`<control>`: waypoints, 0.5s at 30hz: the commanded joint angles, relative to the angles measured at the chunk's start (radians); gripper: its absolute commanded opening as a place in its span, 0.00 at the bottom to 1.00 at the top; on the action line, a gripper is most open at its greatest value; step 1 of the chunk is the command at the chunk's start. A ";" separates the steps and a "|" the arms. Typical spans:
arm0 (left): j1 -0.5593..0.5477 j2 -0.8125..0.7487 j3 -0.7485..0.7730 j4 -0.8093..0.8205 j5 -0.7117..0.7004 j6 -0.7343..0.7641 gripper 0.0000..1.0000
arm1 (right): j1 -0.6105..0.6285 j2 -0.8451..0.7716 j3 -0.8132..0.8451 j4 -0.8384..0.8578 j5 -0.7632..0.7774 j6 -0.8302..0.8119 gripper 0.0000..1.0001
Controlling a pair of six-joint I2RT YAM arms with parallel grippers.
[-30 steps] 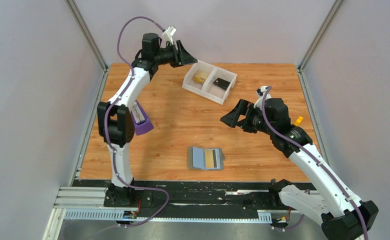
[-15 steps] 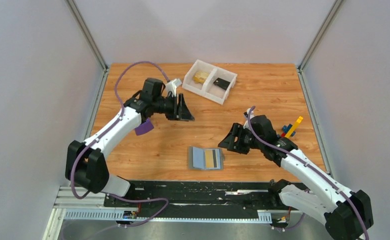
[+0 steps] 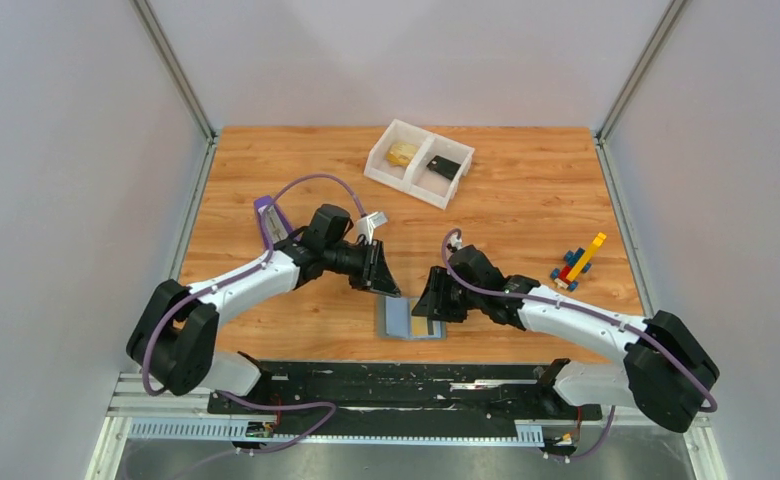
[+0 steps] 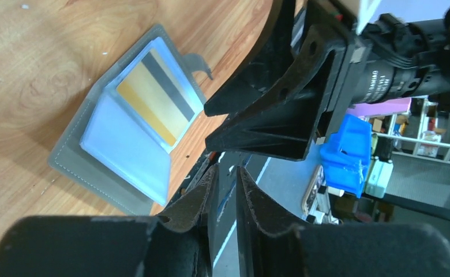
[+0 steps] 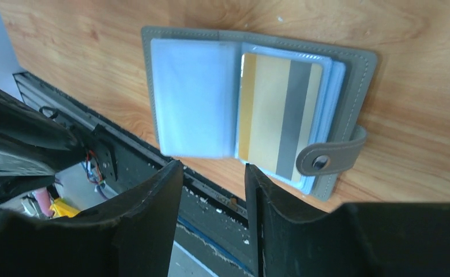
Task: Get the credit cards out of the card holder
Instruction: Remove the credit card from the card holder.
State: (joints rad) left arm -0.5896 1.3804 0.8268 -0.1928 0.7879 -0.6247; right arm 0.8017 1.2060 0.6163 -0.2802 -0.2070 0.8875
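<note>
Card holder (image 3: 398, 318) lay open and flat on the wooden table (image 3: 506, 210), close to the near edge, between the two grippers. Left panel showed an empty clear sleeve (image 5: 194, 98). Right panel held a gold card (image 5: 280, 115) with a grey stripe, tucked in its sleeve; how many cards sat beneath it could not be told. Snap tab (image 5: 326, 158) stuck out at the holder's right edge.

Left gripper (image 4: 227, 173) low, just beyond the holder's far left corner, fingers set narrow with a thin gap and nothing between them. Right gripper (image 5: 214, 173) low at the holder's right side, fingers moderately apart, empty, no contact with the card seen from its wrist view.

White two-compartment tray (image 3: 419, 163) at the far side of the table: yellow item (image 3: 401, 155) in its left compartment, small black piece (image 3: 445, 168) in the right. Coloured toy bricks (image 3: 578, 262) towards the right edge, purple object (image 3: 265, 213) towards the left
</note>
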 commanded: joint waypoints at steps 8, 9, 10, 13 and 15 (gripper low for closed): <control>-0.036 0.126 -0.092 0.238 0.048 -0.078 0.21 | 0.001 0.035 0.003 0.094 0.121 0.024 0.37; -0.038 0.133 -0.099 0.251 0.061 -0.086 0.21 | 0.001 0.036 0.000 0.095 0.124 0.026 0.37; -0.043 0.147 -0.100 0.265 0.063 -0.096 0.21 | 0.001 0.036 -0.004 0.098 0.125 0.029 0.37; -0.054 0.165 -0.107 0.271 0.037 -0.097 0.21 | 0.002 0.040 -0.014 0.107 0.124 0.029 0.36; -0.058 0.175 -0.111 0.272 0.018 -0.096 0.22 | 0.001 0.045 -0.021 0.113 0.122 0.029 0.36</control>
State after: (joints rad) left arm -0.6342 1.5406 0.7261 0.0132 0.8165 -0.7052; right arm 0.8021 1.2438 0.6086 -0.2165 -0.1051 0.9020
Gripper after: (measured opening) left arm 0.214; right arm 0.366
